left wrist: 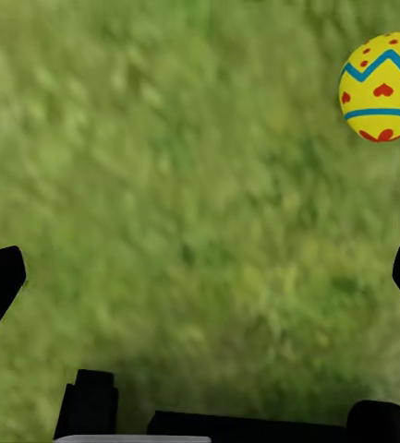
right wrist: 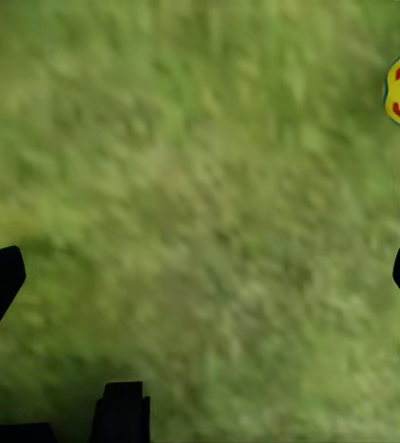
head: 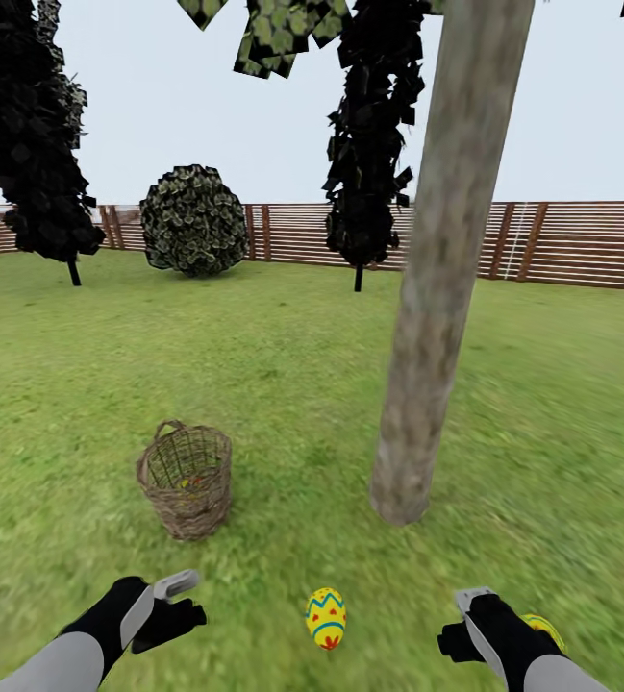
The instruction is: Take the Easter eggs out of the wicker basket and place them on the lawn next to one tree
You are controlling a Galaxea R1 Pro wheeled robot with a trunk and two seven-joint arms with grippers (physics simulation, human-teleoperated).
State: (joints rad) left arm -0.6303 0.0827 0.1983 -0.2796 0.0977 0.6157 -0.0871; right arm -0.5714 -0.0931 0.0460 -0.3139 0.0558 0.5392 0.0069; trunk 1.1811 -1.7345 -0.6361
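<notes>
Both claws spread wide over lawn (head: pixel 254 365), left gripper (head: pixel 172 601) and right gripper (head: pixel 465 620) empty; egg (head: pixel 326 617) on grass at 6 o'clock from trunk (head: pixel 436 288), basket (head: pixel 186 479) at 9; likely light, hard, slick, so pinch across widest middle.

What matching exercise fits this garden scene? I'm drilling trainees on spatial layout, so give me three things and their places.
Things:
1. wicker basket
2. Easter egg
3. tree trunk

Places:
A. on the grass between the two end effectors
B. rising from the lawn, right of the basket
C. standing on the lawn ahead of the left end effector

Pairs: 1-C, 2-A, 3-B
</notes>
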